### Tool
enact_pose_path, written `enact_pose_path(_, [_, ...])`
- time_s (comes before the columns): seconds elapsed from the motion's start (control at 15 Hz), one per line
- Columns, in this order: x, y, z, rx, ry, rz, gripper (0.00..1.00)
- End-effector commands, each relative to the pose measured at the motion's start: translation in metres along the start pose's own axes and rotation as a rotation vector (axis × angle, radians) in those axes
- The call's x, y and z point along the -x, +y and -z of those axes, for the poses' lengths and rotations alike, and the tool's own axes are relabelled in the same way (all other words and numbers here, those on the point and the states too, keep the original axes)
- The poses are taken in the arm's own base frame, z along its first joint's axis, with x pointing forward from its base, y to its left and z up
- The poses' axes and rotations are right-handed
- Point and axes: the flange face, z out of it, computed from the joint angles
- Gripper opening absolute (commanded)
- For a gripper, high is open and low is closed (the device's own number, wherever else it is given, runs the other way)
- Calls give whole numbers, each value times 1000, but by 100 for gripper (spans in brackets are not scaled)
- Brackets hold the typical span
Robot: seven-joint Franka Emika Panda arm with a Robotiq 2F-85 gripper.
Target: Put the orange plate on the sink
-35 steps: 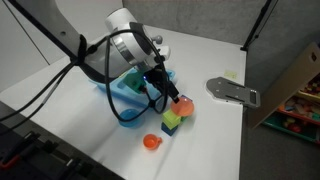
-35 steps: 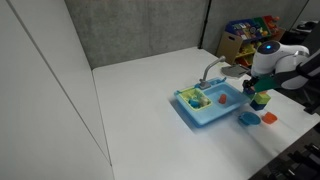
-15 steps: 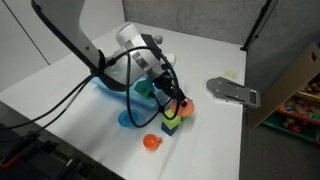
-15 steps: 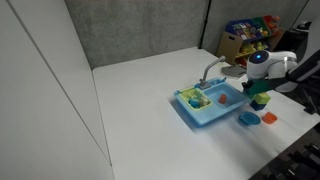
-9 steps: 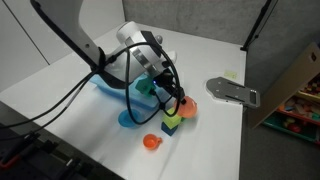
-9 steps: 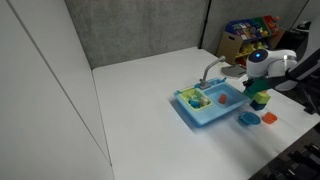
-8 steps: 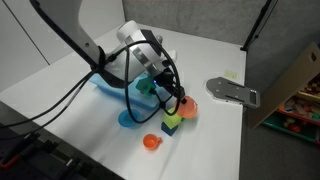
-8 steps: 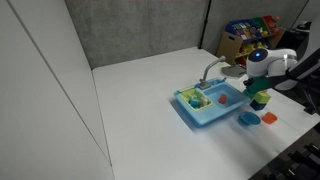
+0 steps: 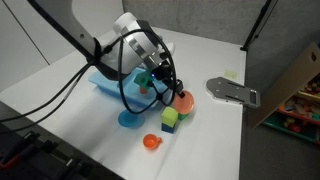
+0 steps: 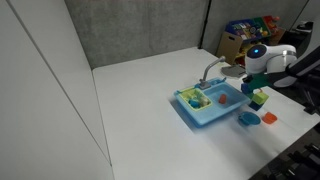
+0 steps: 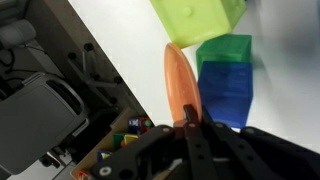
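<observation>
While the arm reaches low over the white table (image 9: 55, 95), we see the gripper (image 11: 188, 124) clamped tight on the rim of the orange plate (image 11: 178, 78), its dark fingers pinching the plate's lower edge in the wrist view. From that camera the plate stands on edge and shows as a thin orange sliver. It sits just beside a blue block (image 11: 226, 88), with a lime-green block (image 11: 196, 20) farther off. In an exterior view the gripper (image 9: 172, 93) holds the plate (image 9: 184, 99) outside the sink (image 9: 106, 90), near its end and close beside the coloured blocks (image 9: 170, 121). We cannot tell whether the plate's edge touches the tabletop. The blue plate (image 9: 131, 119) lies flat on the table in front of the sink, and the small orange cup (image 9: 151, 142) sits apart from it, nearer the table's front edge. In an exterior view from farther back, the light blue sink (image 10: 197, 116) lies with its grey faucet (image 10: 210, 71) at the rear, and the gripper (image 10: 252, 90) hangs off the sink's end, above the blocks.
</observation>
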Motion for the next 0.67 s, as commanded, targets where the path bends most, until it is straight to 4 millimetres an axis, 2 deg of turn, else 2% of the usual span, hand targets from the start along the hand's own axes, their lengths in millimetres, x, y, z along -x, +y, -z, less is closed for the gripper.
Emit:
enact_pose_path(0.0, [1,6,27,-15,5,8,4])
enact_pose_path(0.6, [2,18,90,-119,16,9,4])
